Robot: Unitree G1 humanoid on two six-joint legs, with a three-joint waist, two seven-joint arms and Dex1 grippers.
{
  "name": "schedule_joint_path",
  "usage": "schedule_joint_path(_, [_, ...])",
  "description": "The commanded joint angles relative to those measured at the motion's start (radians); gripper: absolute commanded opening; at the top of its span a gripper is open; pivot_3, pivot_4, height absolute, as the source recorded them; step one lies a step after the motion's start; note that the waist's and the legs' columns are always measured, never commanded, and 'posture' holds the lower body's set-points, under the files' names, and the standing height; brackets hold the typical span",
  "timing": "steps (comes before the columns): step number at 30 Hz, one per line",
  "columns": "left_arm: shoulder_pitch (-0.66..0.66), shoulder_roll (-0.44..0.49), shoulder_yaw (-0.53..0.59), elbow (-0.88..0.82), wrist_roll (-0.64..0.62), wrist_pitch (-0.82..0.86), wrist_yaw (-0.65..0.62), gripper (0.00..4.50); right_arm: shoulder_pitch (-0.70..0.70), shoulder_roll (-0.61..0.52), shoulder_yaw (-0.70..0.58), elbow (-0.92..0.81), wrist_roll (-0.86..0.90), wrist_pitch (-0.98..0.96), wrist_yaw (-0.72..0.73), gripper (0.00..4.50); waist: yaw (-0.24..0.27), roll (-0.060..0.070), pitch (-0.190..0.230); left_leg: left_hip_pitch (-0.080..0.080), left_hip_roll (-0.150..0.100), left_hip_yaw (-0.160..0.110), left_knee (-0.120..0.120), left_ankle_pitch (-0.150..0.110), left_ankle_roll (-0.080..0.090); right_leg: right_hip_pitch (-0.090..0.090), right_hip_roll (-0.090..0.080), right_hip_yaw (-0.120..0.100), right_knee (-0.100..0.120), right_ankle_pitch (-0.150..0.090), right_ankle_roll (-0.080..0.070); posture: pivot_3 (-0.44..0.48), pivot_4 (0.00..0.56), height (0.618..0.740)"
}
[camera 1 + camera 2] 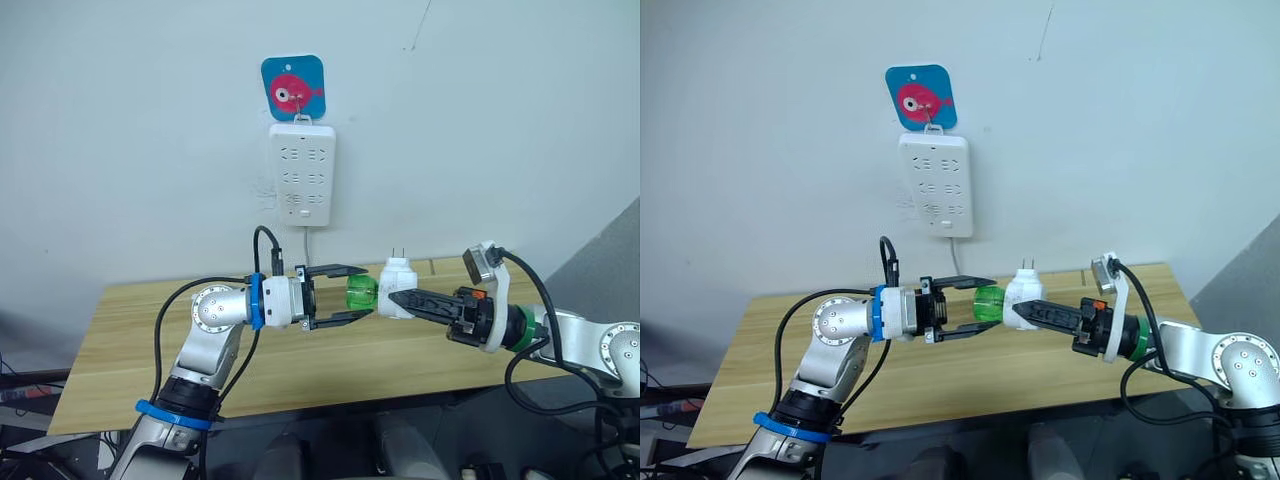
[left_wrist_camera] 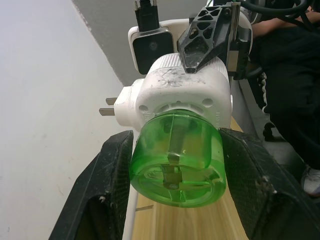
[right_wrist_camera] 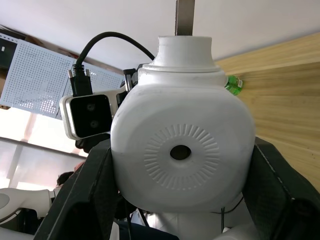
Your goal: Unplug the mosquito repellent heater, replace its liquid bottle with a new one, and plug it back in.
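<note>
Held in mid-air above the pale wooden desk [image 1: 150,340], the small white rounded plastic mosquito repellent heater [image 1: 399,287] sits clamped in the right tool [image 1: 395,297], prongs up. Its translucent green plastic liquid bottle [image 1: 360,293] lies between the left tool's [image 1: 366,292] parted fingers. Light, rigid and smooth, the bottle looks best gripped around its ribless round sides, firmly enough not to slip.

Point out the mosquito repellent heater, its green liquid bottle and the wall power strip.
mosquito repellent heater [image 1: 398,288]: left eye view, on its white body.
green liquid bottle [image 2: 176,161]: left wrist view, on its round base.
power strip [image 1: 302,172]: left eye view, on its socket face.
</note>
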Motion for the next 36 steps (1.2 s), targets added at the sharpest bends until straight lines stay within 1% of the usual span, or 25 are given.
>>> schedule_joint_path(1, [-0.034, -0.003, -0.015, -0.049, -0.033, 0.043, 0.003, 2.34, -0.005, -0.012, -0.024, -0.047, 0.034, -0.004, 0.01, 2.96, 0.0, 0.0, 0.0, 0.0, 0.0, 0.0, 0.0, 0.0, 0.0, 0.0, 0.0, 0.0, 0.0, 0.0, 0.0, -0.156, 0.131, 0.73])
schedule_joint_path(2, [-0.041, 0.018, -0.02, -0.071, -0.054, 0.094, -0.016, 2.34, -0.01, -0.027, -0.022, -0.049, 0.034, 0.003, 0.012, 2.96, 0.0, 0.0, 0.0, 0.0, 0.0, 0.0, 0.0, 0.0, 0.0, 0.0, 0.0, 0.0, 0.0, 0.0, 0.001, -0.156, 0.131, 0.73])
schedule_joint_path(4, [-0.06, 0.073, -0.03, -0.121, -0.098, 0.246, -0.051, 2.34, -0.022, -0.064, -0.015, -0.058, 0.034, 0.018, 0.019, 2.96, -0.003, 0.0, 0.0, 0.0, 0.0, 0.001, 0.0, 0.0, 0.0, 0.0, 0.0, 0.0, 0.0, -0.001, 0.002, -0.158, 0.135, 0.73])
schedule_joint_path(5, [-0.081, 0.109, -0.035, -0.151, -0.13, 0.387, -0.044, 2.34, -0.026, -0.086, -0.01, -0.069, 0.034, 0.029, 0.026, 2.96, -0.004, 0.0, 0.0, 0.0, 0.0, 0.001, 0.0, 0.0, 0.0, 0.0, 0.0, 0.0, 0.0, -0.002, 0.003, -0.158, 0.135, 0.73])
schedule_joint_path(6, [-0.117, 0.15, -0.042, -0.181, -0.19, 0.587, -0.024, 2.34, -0.026, -0.101, -0.005, -0.08, 0.033, 0.035, 0.032, 2.96, -0.007, 0.0, 0.0, 0.0, 0.0, 0.0, 0.0, 0.0, 0.0, 0.0, 0.001, 0.0, 0.0, -0.002, 0.003, -0.158, 0.135, 0.73])
schedule_joint_path(8, [-0.208, 0.218, -0.05, -0.214, -0.339, 0.933, -0.013, 2.3, -0.029, -0.118, 0.004, -0.097, 0.025, 0.041, 0.047, 2.96, -0.01, -0.001, 0.001, 0.0, 0.0, -0.001, 0.0, 0.0, 0.0, 0.0, 0.001, -0.001, 0.0, -0.002, 0.003, -0.151, 0.139, 0.73])
schedule_joint_path(9, [-0.25, 0.239, -0.048, -0.217, -0.409, 1.072, -0.009, 2.29, -0.03, -0.122, 0.008, -0.101, 0.024, 0.038, 0.052, 2.96, -0.011, -0.001, 0.001, -0.001, 0.0, -0.002, 0.0, 0.0, 0.0, 0.0, 0.001, -0.002, 0.0, -0.002, 0.003, -0.151, 0.139, 0.73])
schedule_joint_path(10, [-0.29, 0.251, -0.041, -0.209, -0.468, 1.167, -0.02, 2.29, -0.032, -0.123, 0.014, -0.104, 0.026, 0.033, 0.054, 2.96, -0.013, -0.001, 0.001, -0.001, 0.0, -0.003, 0.001, 0.0, 0.0, 0.0, 0.002, -0.003, 0.0, -0.002, 0.003, -0.149, 0.139, 0.73])
schedule_joint_path(12, [-0.337, 0.266, -0.034, -0.179, -0.514, 1.263, -0.048, 2.29, -0.032, -0.123, 0.023, -0.109, 0.032, 0.022, 0.056, 2.96, -0.019, 0.0, 0.001, -0.001, 0.0, -0.002, 0.0, 0.0, 0.0, 0.0, 0.002, -0.005, 0.0, -0.002, 0.004, -0.151, 0.14, 0.73])
schedule_joint_path(15, [-0.338, 0.28, -0.026, -0.169, -0.489, 1.224, -0.105, 2.29, -0.021, -0.122, 0.031, -0.115, 0.034, 0.01, 0.059, 2.96, -0.023, 0.0, 0.002, -0.001, 0.0, -0.001, 0.0, -0.001, 0.001, -0.001, 0.003, -0.004, -0.001, -0.002, 0.004, -0.153, 0.139, 0.73])
schedule_joint_path(18, [-0.315, 0.283, -0.021, -0.17, -0.429, 1.135, -0.125, 2.29, -0.003, -0.121, 0.029, -0.117, 0.034, -0.006, 0.06, 2.96, -0.021, 0.0, 0.002, -0.001, 0.001, 0.0, -0.001, -0.001, 0.001, -0.002, 0.003, -0.003, -0.001, -0.002, 0.004, -0.154, 0.138, 0.73])
schedule_joint_path(20, [-0.264, 0.273, -0.015, -0.183, -0.352, 0.962, -0.147, 3.0, 0.011, -0.119, 0.022, -0.111, 0.034, -0.017, 0.063, 2.96, -0.019, 0.0, 0.002, -0.001, 0.001, -0.001, 0.0, -0.001, 0.001, -0.002, 0.003, -0.002, -0.001, -0.002, 0.004, -0.155, 0.138, 0.73])
schedule_joint_path(21, [-0.238, 0.257, -0.004, -0.183, -0.317, 0.878, -0.141, 3.22, 0.017, -0.118, 0.019, -0.108, 0.034, -0.022, 0.064, 2.96, -0.018, 0.0, 0.002, -0.001, 0.001, 0.0, 0.0, -0.001, 0.001, -0.001, 0.002, -0.001, -0.001, -0.002, 0.004, -0.155, 0.138, 0.73])
schedule_joint_path(23, [-0.153, 0.248, 0.029, -0.199, -0.275, 0.736, -0.15, 3.81, 0.035, -0.117, 0.003, -0.094, 0.034, -0.027, 0.065, 2.96, -0.018, 0.001, 0.002, -0.001, 0.001, 0.0, 0.0, -0.001, 0.001, -0.001, 0.002, 0.0, -0.001, -0.002, 0.003, -0.159, 0.137, 0.73])
schedule_joint_path(25, [-0.078, 0.229, 0.058, -0.199, -0.226, 0.588, -0.146, 3.85, 0.049, -0.114, -0.01, -0.084, 0.034, -0.031, 0.066, 2.96, -0.018, 0.001, 0.002, 0.0, 0.001, 0.002, 0.0, -0.001, 0.001, -0.001, 0.0, 0.001, -0.001, -0.002, 0.003, -0.16, 0.136, 0.73])
schedule_joint_path(26, [-0.043, 0.207, 0.072, -0.191, -0.196, 0.479, -0.148, 3.85, 0.053, -0.111, -0.015, -0.081, 0.034, -0.033, 0.066, 2.96, -0.016, 0.0, 0.002, 0.0, 0.001, 0.002, 0.0, -0.001, 0.001, -0.001, 0.0, 0.001, -0.002, -0.002, 0.003, -0.159, 0.135, 0.73])
schedule_joint_path(29, [0.033, 0.149, 0.097, -0.174, -0.139, 0.236, -0.152, 3.85, 0.056, -0.101, -0.022, -0.077, 0.034, -0.04, 0.063, 2.96, -0.009, 0.0, 0.002, -0.001, 0.0, 0.002, 0.0, -0.001, 0.001, -0.001, -0.001, 0.001, -0.002, -0.002, 0.003, -0.159, 0.134, 0.73])
schedule_joint_path(32, [0.081, 0.111, 0.083, -0.15, -0.096, 0.078, -0.155, 3.85, 0.051, -0.093, -0.023, -0.072, 0.034, -0.042, 0.058, 2.96, -0.001, 0.0, 0.002, 0.0, 0.0, 0.002, 0.0, -0.001, 0.001, 0.0, -0.001, 0.002, -0.002, -0.002, 0.003, -0.154, 0.132, 0.73])
schedule_joint_path(36, [0.066, 0.034, 0.055, -0.08, -0.024, -0.053, -0.085, 3.85, 0.037, -0.081, -0.02, -0.07, 0.034, -0.043, 0.048, 2.96, 0.006, 0.0, 0.002, -0.001, 0.0, 0.002, 0.001, -0.001, 0.001, 0.0, -0.001, 0.001, -0.002, -0.002, 0.004, -0.151, 0.129, 0.73])
